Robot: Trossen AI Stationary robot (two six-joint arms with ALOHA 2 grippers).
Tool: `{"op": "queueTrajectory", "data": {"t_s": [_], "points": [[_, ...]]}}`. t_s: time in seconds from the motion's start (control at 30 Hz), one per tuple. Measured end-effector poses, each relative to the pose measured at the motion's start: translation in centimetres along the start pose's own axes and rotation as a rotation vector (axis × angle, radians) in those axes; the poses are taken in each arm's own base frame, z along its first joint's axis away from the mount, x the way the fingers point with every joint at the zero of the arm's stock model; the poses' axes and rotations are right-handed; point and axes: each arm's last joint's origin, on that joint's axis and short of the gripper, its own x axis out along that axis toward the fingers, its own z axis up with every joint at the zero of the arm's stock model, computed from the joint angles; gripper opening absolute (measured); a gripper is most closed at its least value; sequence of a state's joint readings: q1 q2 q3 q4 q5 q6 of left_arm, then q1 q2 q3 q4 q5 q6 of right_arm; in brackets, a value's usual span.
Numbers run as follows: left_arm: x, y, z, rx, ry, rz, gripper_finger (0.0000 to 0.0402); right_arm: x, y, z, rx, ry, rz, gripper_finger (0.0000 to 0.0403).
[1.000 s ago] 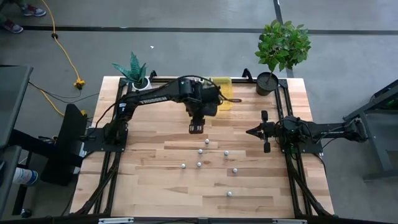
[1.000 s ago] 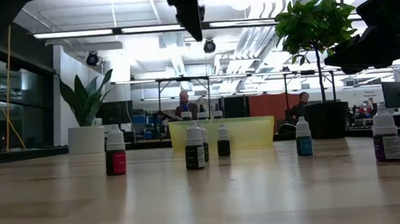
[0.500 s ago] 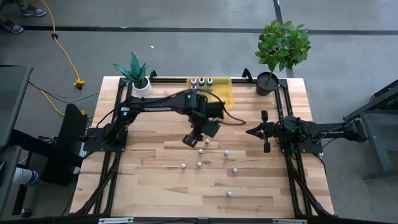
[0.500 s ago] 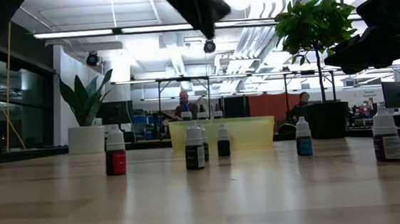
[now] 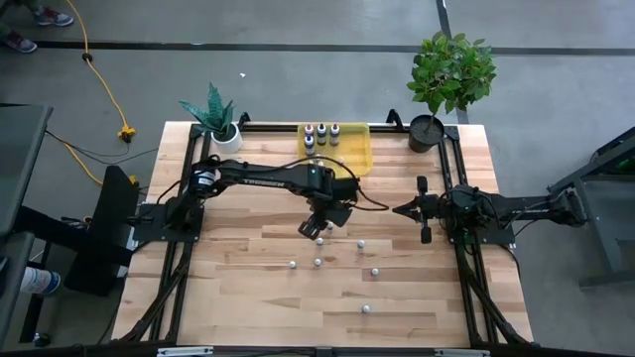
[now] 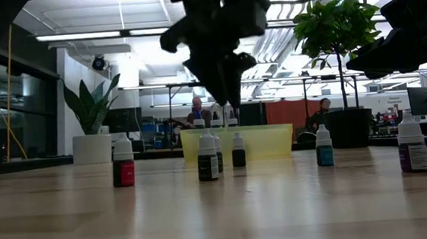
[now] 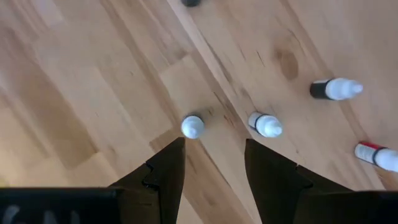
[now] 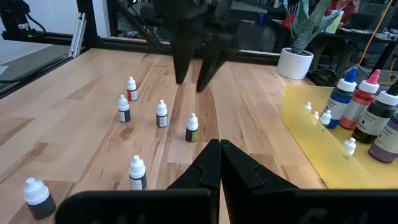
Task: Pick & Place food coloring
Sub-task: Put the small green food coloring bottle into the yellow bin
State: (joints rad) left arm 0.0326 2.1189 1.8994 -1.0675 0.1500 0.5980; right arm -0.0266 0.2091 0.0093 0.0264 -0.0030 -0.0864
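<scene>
Light wooden plank table (image 5: 248,297) being lit by ceiling lights. Small white-capped food coloring bottles (image 5: 317,262) being left scattered mid-table. Left gripper (image 5: 311,229) being held open, empty, above them. Right gripper (image 5: 399,209) being kept closed at right edge.

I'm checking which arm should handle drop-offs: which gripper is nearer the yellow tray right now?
Left. The left gripper hangs open over the loose bottles, just in front of the yellow tray. The right gripper, shut, waits farther off by the table's right side.

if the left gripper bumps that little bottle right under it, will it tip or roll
Likely tips: the bottle looks tall and narrow on a small base, standing free on the smooth wooden table. Its round body would probably roll once down. The open left gripper hangs just above it.
</scene>
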Motion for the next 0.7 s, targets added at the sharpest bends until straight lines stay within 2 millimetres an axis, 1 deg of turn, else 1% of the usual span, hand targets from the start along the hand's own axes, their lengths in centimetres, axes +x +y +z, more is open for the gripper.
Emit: {"op": "queueTrajectory", "data": {"t_s": [0.17, 0.4, 0.57, 0.7], "points": [[1.9, 0.0, -0.5, 0.003, -0.01, 0.023, 0.0159, 0.0, 0.0, 0.0, 0.0, 0.0, 0.0, 0.0], [3.8, 0.1, -1.2, 0.004, 0.008, 0.087, 0.0159, 0.0, 0.0, 0.0, 0.0, 0.0, 0.0, 0.0], [4.5, 0.0, -1.6, 0.005, 0.007, 0.087, 0.0159, 0.0, 0.0, 0.0, 0.0, 0.0, 0.0, 0.0], [4.5, 0.0, -1.5, 0.005, -0.002, 0.082, 0.0159, 0.0, 0.0, 0.0, 0.0, 0.0, 0.0, 0.0]]}}
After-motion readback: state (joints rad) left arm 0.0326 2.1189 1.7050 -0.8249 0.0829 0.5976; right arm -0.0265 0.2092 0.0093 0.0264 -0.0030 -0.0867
